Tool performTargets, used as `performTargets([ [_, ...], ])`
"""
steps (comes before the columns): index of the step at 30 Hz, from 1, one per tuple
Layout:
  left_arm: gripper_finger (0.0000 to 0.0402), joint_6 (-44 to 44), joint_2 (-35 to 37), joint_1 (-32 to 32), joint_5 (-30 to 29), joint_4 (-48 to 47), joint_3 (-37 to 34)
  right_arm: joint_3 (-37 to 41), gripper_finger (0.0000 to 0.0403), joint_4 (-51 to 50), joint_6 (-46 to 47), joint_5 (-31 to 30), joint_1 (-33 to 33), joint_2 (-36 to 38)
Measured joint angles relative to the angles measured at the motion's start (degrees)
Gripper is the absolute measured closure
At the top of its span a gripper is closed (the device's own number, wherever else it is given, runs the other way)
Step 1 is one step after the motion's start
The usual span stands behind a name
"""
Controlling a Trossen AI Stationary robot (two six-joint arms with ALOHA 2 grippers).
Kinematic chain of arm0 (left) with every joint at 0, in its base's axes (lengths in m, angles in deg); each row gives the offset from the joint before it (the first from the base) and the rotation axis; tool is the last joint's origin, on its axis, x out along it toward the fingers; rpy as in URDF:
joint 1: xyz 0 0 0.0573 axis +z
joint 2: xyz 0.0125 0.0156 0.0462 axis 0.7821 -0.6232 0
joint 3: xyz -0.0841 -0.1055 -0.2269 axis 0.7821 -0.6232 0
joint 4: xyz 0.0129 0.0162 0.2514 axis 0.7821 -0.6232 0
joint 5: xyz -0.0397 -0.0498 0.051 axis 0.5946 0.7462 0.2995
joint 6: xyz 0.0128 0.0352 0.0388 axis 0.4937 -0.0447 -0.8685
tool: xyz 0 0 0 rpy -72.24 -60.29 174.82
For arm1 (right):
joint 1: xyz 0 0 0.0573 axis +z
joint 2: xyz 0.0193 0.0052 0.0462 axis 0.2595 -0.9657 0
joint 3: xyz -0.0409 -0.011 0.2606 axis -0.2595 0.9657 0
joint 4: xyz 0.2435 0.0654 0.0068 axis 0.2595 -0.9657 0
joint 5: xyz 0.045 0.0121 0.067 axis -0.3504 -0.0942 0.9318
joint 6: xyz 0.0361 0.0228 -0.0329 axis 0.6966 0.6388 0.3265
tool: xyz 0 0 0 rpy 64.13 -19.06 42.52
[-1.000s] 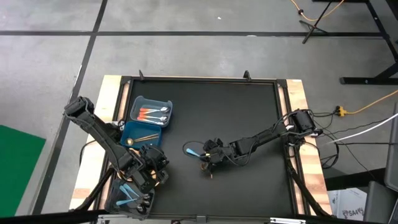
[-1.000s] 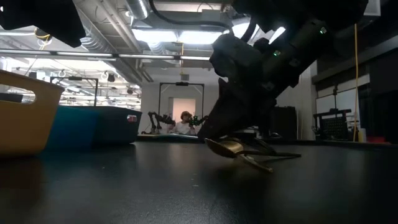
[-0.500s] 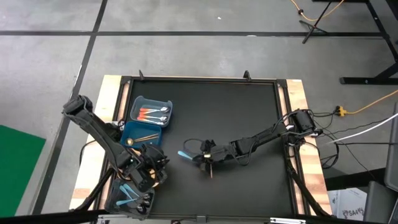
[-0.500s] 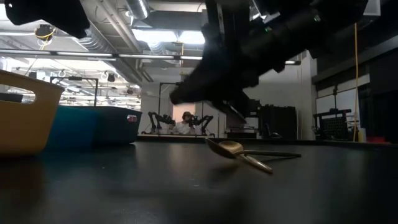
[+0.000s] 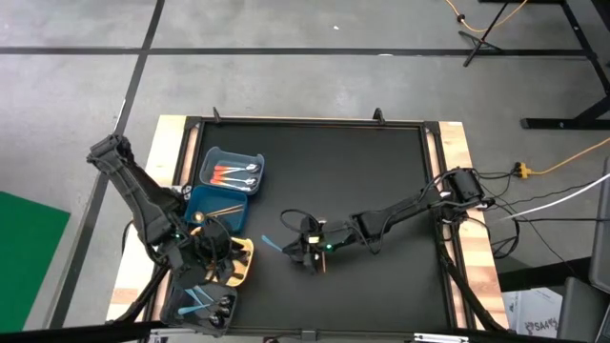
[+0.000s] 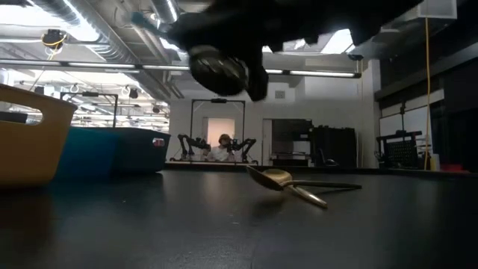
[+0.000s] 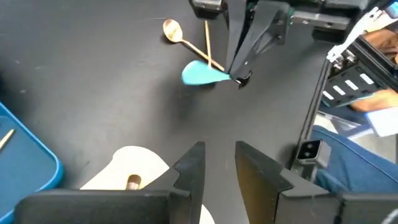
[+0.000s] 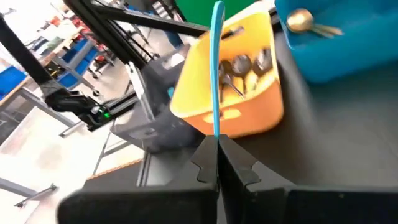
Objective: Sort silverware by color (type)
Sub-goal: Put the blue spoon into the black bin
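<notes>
Right gripper (image 5: 297,250) is clamped shut on the light blue spoon (image 5: 272,245), held above the black table (image 5: 381,171) near its middle, bowl toward the yellow bin (image 5: 240,262). Gold spoons (image 6: 287,183) are seen lying on the table beneath. Left gripper (image 7: 214,171) (fingers slightly parted, nothing held) is poised over the yellow bin

Both arms (image 5: 143,205) are matte black and boxy-jointed, with thin black cables looping beside the links. A small green light glows on the right arm (image 5: 400,211) near its wrist. The left gripper (image 7: 217,171) has flat, dark, square-edged fingers (image 7: 189,171).
</notes>
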Motion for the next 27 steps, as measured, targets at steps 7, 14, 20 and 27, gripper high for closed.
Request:
performTargets([
  [7,0.0319,0.40,-0.42,-0.06,-0.36,1.62,0.00,-2.69,0.0402,-0.02,-1.97,-0.07,-0.12,0.02],
  [14,0.0319,0.38,-4.70,1.72,-5.92,1.67,0.00,-2.70,0.0402,-0.84,-2.23,-1.07,-0.17,0.02],
  [20,0.0319,-0.64,-11.26,5.29,-9.62,5.65,0.00,-2.70,0.0402,-1.48,-2.58,-2.03,-0.15,0.02],
  [27,0.0319,-6.01,-16.94,8.85,-1.96,9.35,0.00,-2.70,0.0403,-4.66,-3.35,-2.71,-0.15,0.02],
])
